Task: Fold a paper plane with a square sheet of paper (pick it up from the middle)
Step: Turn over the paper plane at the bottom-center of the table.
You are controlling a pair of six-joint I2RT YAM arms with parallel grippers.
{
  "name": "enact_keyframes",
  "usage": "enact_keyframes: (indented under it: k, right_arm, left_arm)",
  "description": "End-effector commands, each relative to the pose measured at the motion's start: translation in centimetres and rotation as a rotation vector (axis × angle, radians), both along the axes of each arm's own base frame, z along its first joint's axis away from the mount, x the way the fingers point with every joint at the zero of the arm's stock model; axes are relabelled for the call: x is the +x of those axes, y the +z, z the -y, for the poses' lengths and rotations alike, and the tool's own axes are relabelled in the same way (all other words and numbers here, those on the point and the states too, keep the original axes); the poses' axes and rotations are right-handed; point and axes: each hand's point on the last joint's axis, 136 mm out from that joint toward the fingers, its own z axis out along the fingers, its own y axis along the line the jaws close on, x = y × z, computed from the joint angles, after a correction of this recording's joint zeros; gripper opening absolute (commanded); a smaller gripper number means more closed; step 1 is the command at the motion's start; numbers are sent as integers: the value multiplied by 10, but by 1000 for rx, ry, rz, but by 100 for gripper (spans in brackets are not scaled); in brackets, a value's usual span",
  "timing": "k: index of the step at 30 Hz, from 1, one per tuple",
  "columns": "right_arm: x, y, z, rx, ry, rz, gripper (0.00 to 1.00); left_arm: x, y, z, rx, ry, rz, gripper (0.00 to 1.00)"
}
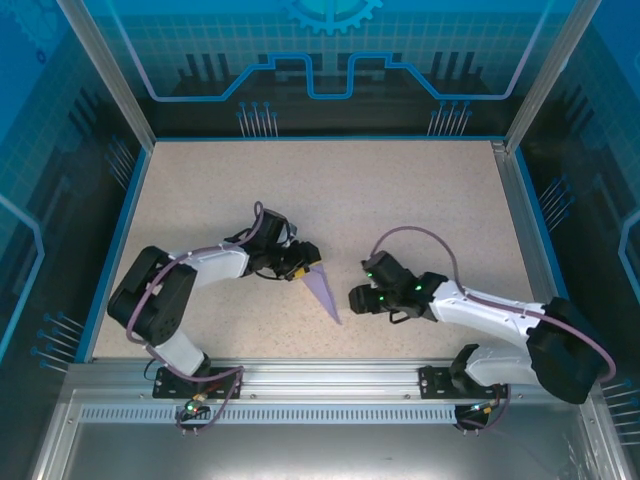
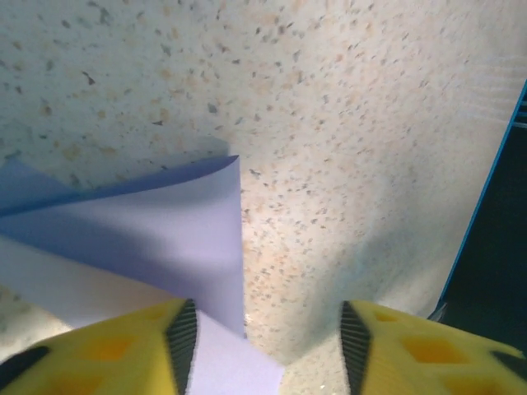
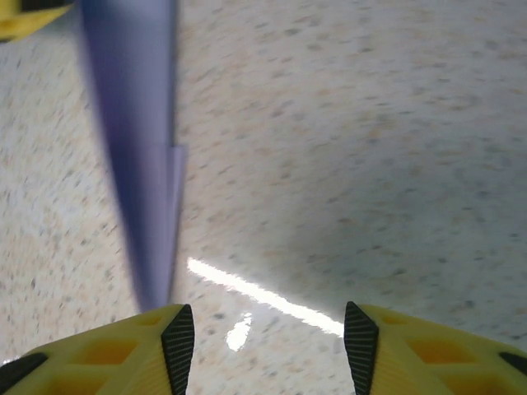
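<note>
Tabletop (image 1: 420,200) comes first: a pale speckled board, boxed in by blue printed walls (image 1: 330,60). Across it the left arm (image 1: 200,268) and the right arm (image 1: 490,312) reach in toward each other from the near edge.

Between their tips lies the paper plane (image 1: 322,290), near the middle of the table and a little toward the near edge. It is a slim lavender dart. Its broad tail is at the left gripper (image 1: 303,266), and its point aims at the near edge, just beside the right gripper (image 1: 353,298).

From the left wrist we see the jaws standing clearly apart, with bare table in the gap. The plane's tail leans against one pad (image 2: 183,337) and runs partly into the gap, but nothing pinches it. From the right wrist the jaws are likewise parted over bare table and hold nothing. The plane's blurred narrow end lies just off one pad (image 3: 179,337).

We judge the plane feather-light, thin and easily crushed. One wing stands lifted and looks springy, and the whole thing would likely skid on this smooth surface. We would take it with a gentle pinch along the centre crease near mid-length, where the layers stack thickest. A grip on a wing would bend it.

We can read no brand, label or writing on the paper or the fingers. The walls carry only gear and circuit-line graphics.
</note>
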Motion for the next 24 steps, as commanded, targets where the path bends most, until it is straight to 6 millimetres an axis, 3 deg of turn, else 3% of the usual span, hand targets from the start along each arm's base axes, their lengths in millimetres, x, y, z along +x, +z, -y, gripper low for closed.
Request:
enact_keyframes:
  k: [1,4,8,17,24]
  right_arm:
    - [6,6,-5,155,-35,-21,55]
    - [12,8,-1,203,-55,-34,58]
    - [20,8,-1,234,-62,-54,59]
    - [29,23,-40,324,69,-56,58]
    - [30,12,-76,332,167,-125,57]
  left_arm:
    - [-5,14,-18,120,31,-20,61]
    - [-16,17,-33,282,36,-51,66]
    - [-29,17,-36,414,26,-88,68]
    - [-43,-4,-34,490,29,-162,67]
    - [-51,-18,-45,536,21,-185,49]
